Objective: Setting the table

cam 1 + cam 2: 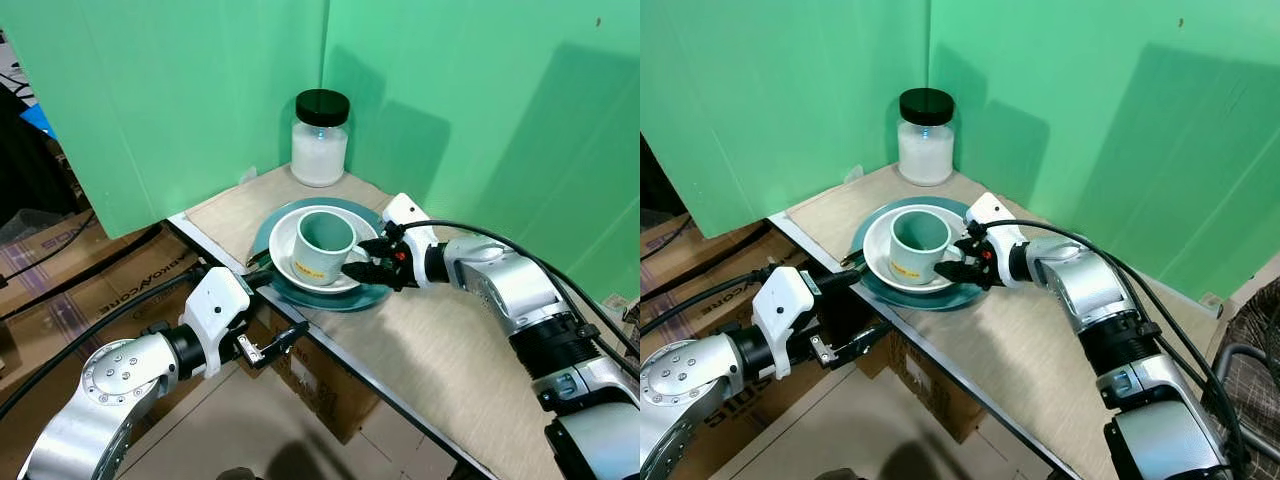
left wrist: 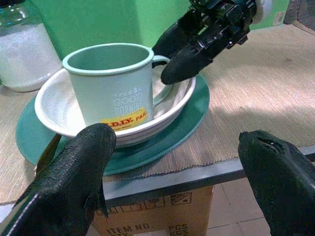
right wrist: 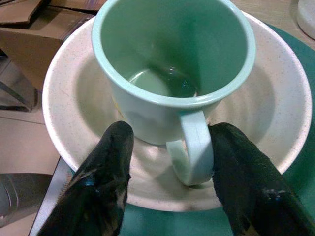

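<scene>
Eye views: mug (image 1: 324,246) stands upright in a white bowl (image 1: 285,245), bowl on a teal plate (image 1: 365,296), all at the table (image 1: 470,360) corner near its front edge.
Jar: white-filled jar (image 1: 320,138) with a black lid, behind the plate by the green wall (image 1: 200,90).
Right gripper (image 1: 374,259): at the mug's handle side, over the bowl rim.
Left gripper (image 1: 268,315): above table height, at the table's front-left edge, in front of cardboard boxes (image 1: 70,290).
Left wrist view: fingers (image 2: 74,182) spread wide apart, nothing between them; mug, bowl and plate just ahead on the table.
Right wrist view: fingers (image 3: 103,187) apart, one on each side of the mug handle (image 3: 193,147); one looks to touch the handle, not clamped.
</scene>
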Controlling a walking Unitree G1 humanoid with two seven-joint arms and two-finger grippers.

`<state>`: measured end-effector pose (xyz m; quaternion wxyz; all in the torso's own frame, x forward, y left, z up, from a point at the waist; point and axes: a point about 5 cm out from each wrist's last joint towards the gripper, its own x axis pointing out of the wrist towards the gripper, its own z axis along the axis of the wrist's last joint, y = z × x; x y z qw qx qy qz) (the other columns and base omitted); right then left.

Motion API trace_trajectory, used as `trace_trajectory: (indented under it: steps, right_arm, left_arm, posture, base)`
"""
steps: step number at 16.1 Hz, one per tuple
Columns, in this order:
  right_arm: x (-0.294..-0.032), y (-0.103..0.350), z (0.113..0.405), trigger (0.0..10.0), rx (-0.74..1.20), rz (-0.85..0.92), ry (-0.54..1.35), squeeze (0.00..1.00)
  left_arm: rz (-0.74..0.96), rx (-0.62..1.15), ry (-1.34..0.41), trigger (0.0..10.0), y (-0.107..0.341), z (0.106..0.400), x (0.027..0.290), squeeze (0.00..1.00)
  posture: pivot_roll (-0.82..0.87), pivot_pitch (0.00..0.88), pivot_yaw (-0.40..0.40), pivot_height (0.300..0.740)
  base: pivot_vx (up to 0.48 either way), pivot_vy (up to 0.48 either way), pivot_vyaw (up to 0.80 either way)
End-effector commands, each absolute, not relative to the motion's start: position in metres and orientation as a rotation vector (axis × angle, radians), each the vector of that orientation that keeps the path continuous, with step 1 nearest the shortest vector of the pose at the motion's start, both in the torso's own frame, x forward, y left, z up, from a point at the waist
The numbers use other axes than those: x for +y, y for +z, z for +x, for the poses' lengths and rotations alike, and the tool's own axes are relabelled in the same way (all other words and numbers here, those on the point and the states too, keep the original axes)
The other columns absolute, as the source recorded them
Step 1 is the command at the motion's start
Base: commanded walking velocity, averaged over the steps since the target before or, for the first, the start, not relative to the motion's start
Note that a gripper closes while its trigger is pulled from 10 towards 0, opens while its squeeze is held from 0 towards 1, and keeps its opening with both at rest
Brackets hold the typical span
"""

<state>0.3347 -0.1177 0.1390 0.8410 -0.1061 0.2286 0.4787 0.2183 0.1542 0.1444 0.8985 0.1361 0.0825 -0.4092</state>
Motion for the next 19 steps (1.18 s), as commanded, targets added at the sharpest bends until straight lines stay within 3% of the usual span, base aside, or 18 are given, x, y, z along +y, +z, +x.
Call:
trace_trajectory:
  steps: [1, 12, 19]
  right_arm:
    - [-0.119, 0.142, 0.337, 0.0, 0.488, -0.230, 1.001, 0.00]
    - [-0.114, 0.142, 0.337, 0.0, 0.458, -0.174, 0.993, 0.00]
    - [-0.123, 0.171, 0.324, 0.0, 0.262, -0.054, 0.918, 0.00]
  left_arm:
    - [0.295, 0.154, -0.871, 10.0, 0.150, 0.218, 0.152, 0.00]
    - [0.310, 0.156, -0.870, 10.0, 0.149, 0.220, 0.153, 0.00]
    - [0.319, 0.138, -0.867, 10.0, 0.151, 0.226, 0.151, 0.00]
  posture:
    - [0.12, 0.000, -0.060, 0.740]
    - [0.12, 0.000, -0.053, 0.740]
    - [0.11, 0.000, -0.040, 0.740]
  base:
    - [0.000, 0.000, 0.00]
    - [0.000, 0.000, 0.00]
    - [0.000, 0.000, 0.00]
